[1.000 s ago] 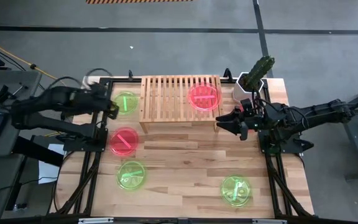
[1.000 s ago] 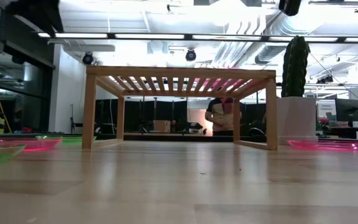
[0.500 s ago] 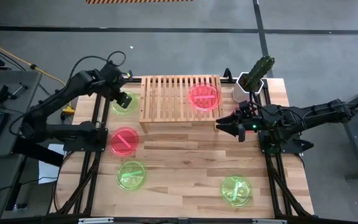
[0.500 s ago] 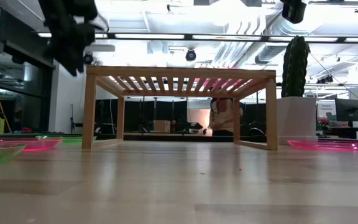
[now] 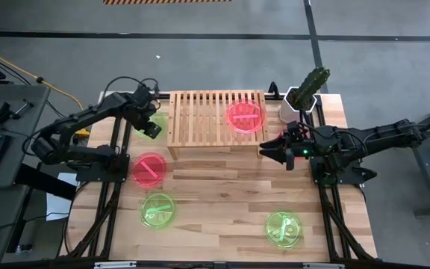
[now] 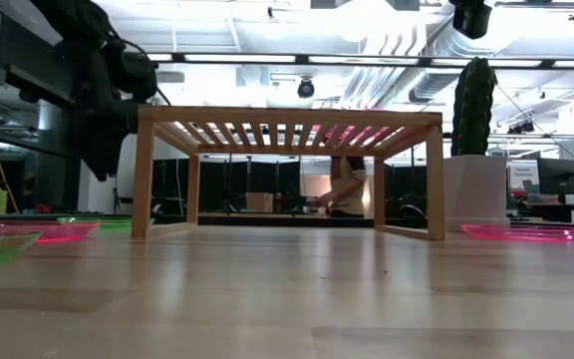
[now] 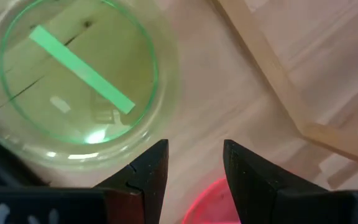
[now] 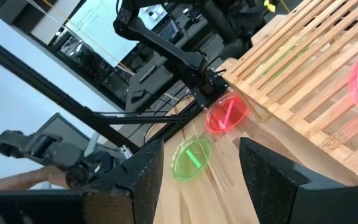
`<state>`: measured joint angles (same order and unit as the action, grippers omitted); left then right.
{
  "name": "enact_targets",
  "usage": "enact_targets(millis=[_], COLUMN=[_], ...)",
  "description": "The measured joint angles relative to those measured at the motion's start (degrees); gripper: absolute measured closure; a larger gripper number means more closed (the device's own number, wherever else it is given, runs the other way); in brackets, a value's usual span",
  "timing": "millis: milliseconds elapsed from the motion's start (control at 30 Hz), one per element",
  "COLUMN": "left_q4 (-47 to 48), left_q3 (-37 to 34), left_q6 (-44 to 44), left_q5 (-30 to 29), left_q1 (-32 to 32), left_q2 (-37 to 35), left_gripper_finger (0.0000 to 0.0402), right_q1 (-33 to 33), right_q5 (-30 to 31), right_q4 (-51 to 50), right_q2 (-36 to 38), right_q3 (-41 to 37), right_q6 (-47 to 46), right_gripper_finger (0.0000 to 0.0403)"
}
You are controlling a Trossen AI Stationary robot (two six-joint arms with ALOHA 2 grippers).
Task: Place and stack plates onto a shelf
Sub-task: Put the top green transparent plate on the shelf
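Shelf [image 5: 216,123] taken as the reference. One pink plate [image 5: 245,116] sits on its slatted top, toward the cactus pot [image 5: 300,105] end.

Left gripper [image 5: 151,128], fingers parted and empty, hangs off the shelf's left end, directly above a green plate [image 7: 73,68] on the table there; in the left wrist view the plate lies just beyond the fingertips.

Right gripper [image 5: 272,149], fingers spread and empty, is beside the shelf's right front leg.

Remaining plates on the table: a second pink plate [image 5: 149,169] front-left of the shelf, another green plate [image 5: 157,210] further forward, a third green plate [image 5: 283,229] well out from the shelf's right front, and a third pink plate right of the shelf, under the right gripper.
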<state>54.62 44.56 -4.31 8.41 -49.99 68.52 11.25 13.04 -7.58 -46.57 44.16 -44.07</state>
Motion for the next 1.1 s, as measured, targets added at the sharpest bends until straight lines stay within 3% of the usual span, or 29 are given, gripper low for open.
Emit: enact_targets(millis=[333,533,1100], left_q4=[-5.6,-5.7,-12.74], left_q3=[-2.5,-2.54,-2.54], left_q6=[2.69,4.85,5.24], left_q5=[-2.01,-7.83,-10.61], left_q1=[2.27,4.05,4.27], left_q2=[2.94,9.26,17.67], left_gripper_finger=[0.0257,0.0257,0.0257], right_q1=[0.0,0.0,0.0], right_q5=[3.07,3.08,3.1], right_q4=[-0.1,-0.21,-0.32], right_q2=[0.0,0.0,0.0], right_q3=[0.0,0.0,0.0], right_q6=[0.0,-1.01,-1.09], right_gripper_finger=[0.021,0.021,0.021])
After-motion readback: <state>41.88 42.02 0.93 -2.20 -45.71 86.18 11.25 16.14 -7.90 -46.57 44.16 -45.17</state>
